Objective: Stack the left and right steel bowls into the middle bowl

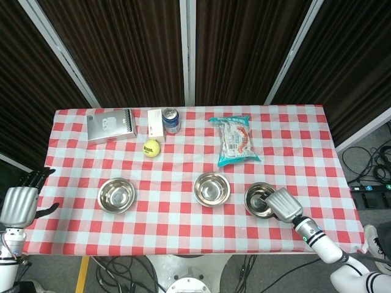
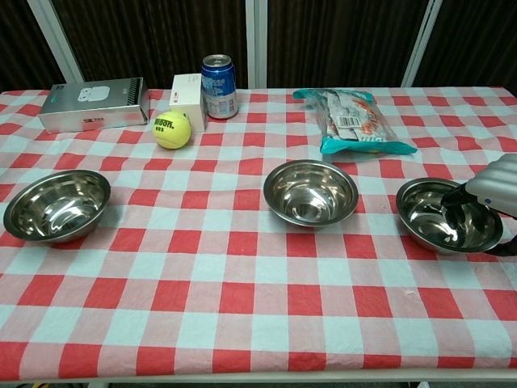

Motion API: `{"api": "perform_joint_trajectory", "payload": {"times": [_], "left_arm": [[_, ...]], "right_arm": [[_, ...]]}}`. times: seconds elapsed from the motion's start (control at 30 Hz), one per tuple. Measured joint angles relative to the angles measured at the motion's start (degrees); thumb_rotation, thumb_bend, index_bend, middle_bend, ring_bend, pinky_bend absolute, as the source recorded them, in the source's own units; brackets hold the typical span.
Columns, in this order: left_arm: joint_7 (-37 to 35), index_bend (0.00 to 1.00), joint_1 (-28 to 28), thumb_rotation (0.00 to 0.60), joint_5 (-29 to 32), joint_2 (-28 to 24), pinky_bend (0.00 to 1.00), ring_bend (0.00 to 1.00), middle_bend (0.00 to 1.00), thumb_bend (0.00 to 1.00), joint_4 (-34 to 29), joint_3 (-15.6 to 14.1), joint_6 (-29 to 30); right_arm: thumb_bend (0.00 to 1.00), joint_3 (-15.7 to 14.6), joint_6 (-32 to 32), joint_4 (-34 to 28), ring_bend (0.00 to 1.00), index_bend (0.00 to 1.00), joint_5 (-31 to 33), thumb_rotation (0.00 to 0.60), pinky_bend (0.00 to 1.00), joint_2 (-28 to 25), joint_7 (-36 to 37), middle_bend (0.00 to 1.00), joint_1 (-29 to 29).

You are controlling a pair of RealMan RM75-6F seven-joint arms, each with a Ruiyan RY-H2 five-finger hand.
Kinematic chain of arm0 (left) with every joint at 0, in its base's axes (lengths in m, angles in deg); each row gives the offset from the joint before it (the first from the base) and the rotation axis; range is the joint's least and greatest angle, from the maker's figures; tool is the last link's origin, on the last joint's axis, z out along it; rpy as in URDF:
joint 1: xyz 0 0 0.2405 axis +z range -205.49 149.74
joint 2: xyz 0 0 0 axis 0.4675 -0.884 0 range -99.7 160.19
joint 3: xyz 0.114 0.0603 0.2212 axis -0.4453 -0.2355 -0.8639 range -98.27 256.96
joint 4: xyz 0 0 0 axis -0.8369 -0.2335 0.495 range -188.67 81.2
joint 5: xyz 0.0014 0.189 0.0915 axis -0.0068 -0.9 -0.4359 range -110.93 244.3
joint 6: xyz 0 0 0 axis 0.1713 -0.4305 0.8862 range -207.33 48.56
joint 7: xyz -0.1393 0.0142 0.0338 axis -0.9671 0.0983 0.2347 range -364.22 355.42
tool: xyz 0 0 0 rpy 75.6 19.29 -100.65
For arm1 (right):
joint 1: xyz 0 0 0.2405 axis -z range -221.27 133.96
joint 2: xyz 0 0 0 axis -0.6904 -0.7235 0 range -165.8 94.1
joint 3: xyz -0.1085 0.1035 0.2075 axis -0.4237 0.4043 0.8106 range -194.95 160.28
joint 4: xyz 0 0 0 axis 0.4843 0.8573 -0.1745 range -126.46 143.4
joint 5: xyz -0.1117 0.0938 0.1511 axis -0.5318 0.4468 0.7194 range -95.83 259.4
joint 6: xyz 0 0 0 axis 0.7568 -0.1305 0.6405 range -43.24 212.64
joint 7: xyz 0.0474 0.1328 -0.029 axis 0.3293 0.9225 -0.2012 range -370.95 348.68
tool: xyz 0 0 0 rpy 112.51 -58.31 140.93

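Three steel bowls stand in a row on the checked tablecloth. The left bowl (image 1: 115, 195) (image 2: 56, 204) and the middle bowl (image 1: 211, 188) (image 2: 311, 191) are upright with nothing in them. My right hand (image 1: 282, 204) (image 2: 493, 190) lies over the right side of the right bowl (image 1: 256, 198) (image 2: 432, 218). Its dark fingers (image 2: 458, 214) reach down inside the bowl, while the thumb shows outside the rim. The bowl stays flat on the cloth. Off the table's left edge, my left hand (image 1: 17, 204) hangs with fingers apart, holding nothing.
Along the back of the table are a silver box (image 1: 110, 125) (image 2: 93, 103), a white carton (image 1: 155, 124) (image 2: 187, 101), a blue can (image 1: 171, 120) (image 2: 219, 75), a tennis ball (image 1: 151, 148) (image 2: 171, 129) and a snack bag (image 1: 236, 141) (image 2: 355, 121).
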Motion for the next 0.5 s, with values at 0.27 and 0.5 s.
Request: {"api": "perform_joint_trajectory", "payload": {"times": [0.27, 0.5], "left_arm": [[-0.35, 0.24, -0.04, 0.600, -0.21, -0.18, 0.30, 0.24, 0.29, 0.08, -0.08, -0.05, 0.01], [-0.79, 0.24, -0.11, 0.600, -0.33, -0.17, 0.30, 0.24, 0.29, 0.08, 0.09, 0.03, 0.12]], "right_arm": [[0.29, -0.03, 1.06, 2.16, 0.84, 0.63, 0.14, 0.600, 0.79, 1.56, 0.60, 0.55, -0.23], [0.33, -0.08, 1.81, 2.73, 0.84, 0.67, 0.54, 0.600, 0.79, 1.91, 0.64, 0.58, -0.20]]}}
